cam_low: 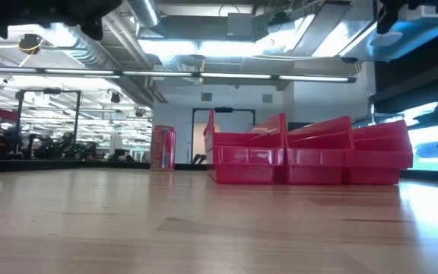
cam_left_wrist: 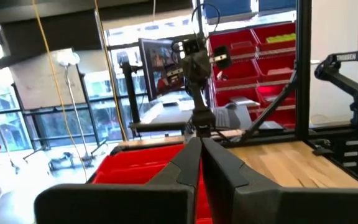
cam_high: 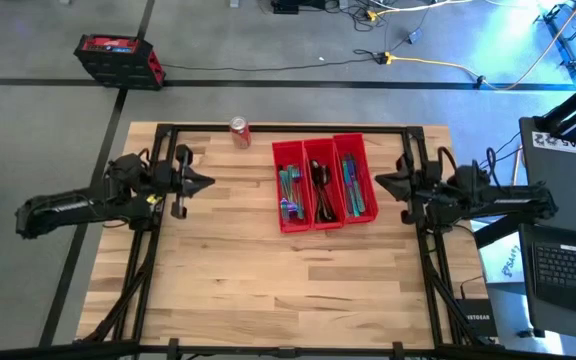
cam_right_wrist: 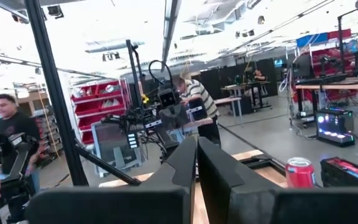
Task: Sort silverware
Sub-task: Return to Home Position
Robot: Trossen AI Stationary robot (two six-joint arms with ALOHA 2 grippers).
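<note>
Three long red bins [cam_high: 320, 183] stand side by side on the table's far middle. The silverware lies inside them: teal pieces in the left bin [cam_high: 289, 190], dark spoons in the middle bin [cam_high: 320, 186], blue-teal pieces in the right bin [cam_high: 352, 185]. My left gripper [cam_high: 205, 182] hovers left of the bins, shut and holding nothing, its fingers [cam_left_wrist: 199, 149] closed together. My right gripper [cam_high: 380, 181] hovers right of the bins, also shut and holding nothing, its fingers [cam_right_wrist: 196, 149] closed. In the low view the bins [cam_low: 310, 156] rest flat on the wood and hide their contents.
A red soda can [cam_high: 239, 131] stands upright left of the bins toward the far edge, seen also in the low view [cam_low: 163, 147] and the right wrist view [cam_right_wrist: 300, 172]. The black frame [cam_high: 154, 225] runs along both sides. Bare wood [cam_high: 288, 280] lies nearer. People [cam_right_wrist: 194, 99] are in the room beyond.
</note>
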